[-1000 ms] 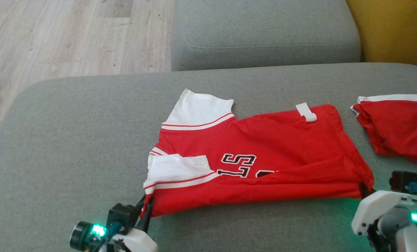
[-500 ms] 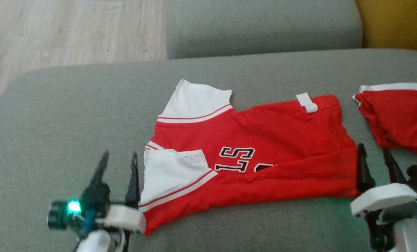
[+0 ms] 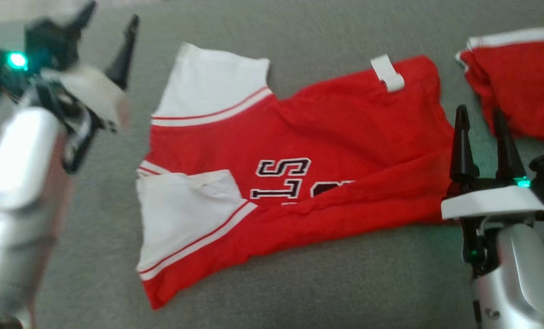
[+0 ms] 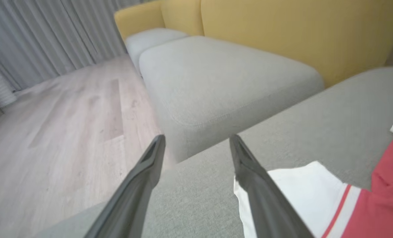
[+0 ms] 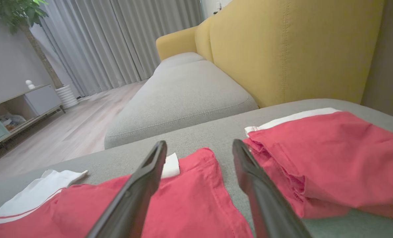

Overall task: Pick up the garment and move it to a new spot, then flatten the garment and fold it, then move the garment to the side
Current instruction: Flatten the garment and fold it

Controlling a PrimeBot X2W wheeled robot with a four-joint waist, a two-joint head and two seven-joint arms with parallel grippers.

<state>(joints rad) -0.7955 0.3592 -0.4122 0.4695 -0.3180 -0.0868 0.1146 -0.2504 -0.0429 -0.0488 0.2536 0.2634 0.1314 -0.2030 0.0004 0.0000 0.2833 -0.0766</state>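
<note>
I saw the red jersey [image 3: 345, 128] lying half-folded on the grey cushion [image 3: 299, 283] (number showing), my left gripper [image 3: 112, 13] and right gripper [image 3: 480, 111] both spread wide, empty, flanking it

Bare cushion [image 3: 299, 292] lies open in front of and left of the jersey [image 3: 336, 137]; on the right, a second red garment [image 3: 519, 82] leaves only a narrow gap between them.

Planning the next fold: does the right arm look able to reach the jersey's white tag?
Probably yes: the right pincer stands open by the edge of the jersey, with only flat red cloth between it and the white tag.
</note>
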